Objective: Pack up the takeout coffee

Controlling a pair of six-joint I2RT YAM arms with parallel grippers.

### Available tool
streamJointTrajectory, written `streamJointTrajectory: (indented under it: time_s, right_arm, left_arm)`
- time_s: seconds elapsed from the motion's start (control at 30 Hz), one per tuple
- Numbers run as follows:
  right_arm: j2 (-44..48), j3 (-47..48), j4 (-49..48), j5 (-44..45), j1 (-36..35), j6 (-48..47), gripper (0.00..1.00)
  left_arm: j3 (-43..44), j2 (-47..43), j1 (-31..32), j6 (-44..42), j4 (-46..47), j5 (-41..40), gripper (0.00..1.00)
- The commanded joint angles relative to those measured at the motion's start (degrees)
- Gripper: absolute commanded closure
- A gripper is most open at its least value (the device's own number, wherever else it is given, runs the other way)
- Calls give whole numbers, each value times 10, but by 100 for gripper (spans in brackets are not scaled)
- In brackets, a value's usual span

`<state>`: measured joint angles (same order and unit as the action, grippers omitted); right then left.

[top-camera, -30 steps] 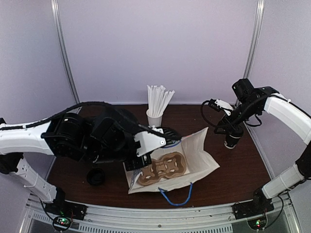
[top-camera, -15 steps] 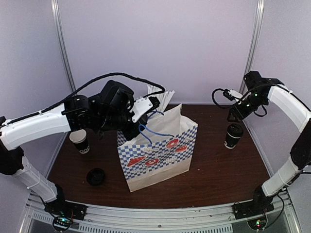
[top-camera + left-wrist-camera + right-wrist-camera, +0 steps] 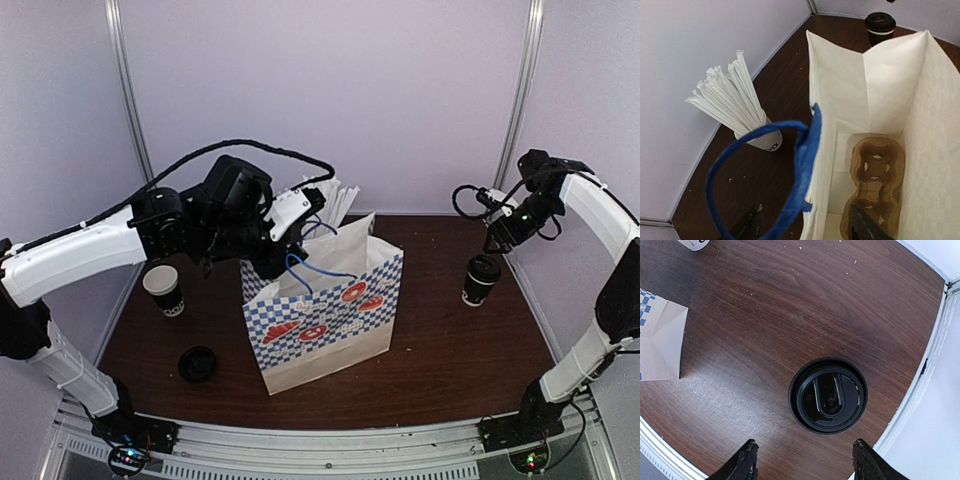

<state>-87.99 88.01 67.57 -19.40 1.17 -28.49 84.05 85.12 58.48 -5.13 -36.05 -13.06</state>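
The takeout coffee (image 3: 481, 280), a black cup with a black lid, stands upright at the right of the table. My right gripper (image 3: 503, 226) hovers open above it, and in the right wrist view the lid (image 3: 828, 395) lies just beyond my empty gripper (image 3: 804, 462). A blue-and-white checkered paper bag (image 3: 320, 320) stands upright at the centre. My left gripper (image 3: 305, 222) is at the bag's top rim. It is open (image 3: 807, 230), with the bag's wall and blue handle (image 3: 802, 150) between the fingers. A brown cup carrier (image 3: 875, 172) lies inside the bag.
A lidless black cup (image 3: 165, 290) stands at the left, with a loose black lid (image 3: 197, 363) on the table in front of it. A white cup of straws (image 3: 740, 105) stands behind the bag. The table's metal edge rail (image 3: 935, 350) runs close to the coffee.
The bag went from lying on its side to standing upright. My left gripper has opened at the bag's rim. My right gripper left the coffee, rose, and opened a little wider.
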Motion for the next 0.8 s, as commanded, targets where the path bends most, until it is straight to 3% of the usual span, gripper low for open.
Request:
streamJointTrajectory:
  time_s: [0.0, 0.23, 0.4, 0.53, 0.77]
  right_arm:
    - [-15, 37, 28, -1, 6, -22, 34]
    - [-8, 44, 32, 14, 12, -52, 29]
    - [0, 36, 31, 1, 19, -74, 24]
    - [-16, 59, 50, -56, 52, -74, 21]
    - [-31, 54, 47, -39, 77, -101, 21]
  left_arm:
    - [29, -39, -2, -6, 5, -20, 35]
    - [42, -79, -43, 6, -13, -32, 19]
    - [23, -91, -133, 70, -21, -3, 18]
    - [-45, -122, -198, 105, 25, 28, 18]
    - [-141, -155, -250, 138, 93, 23, 16]
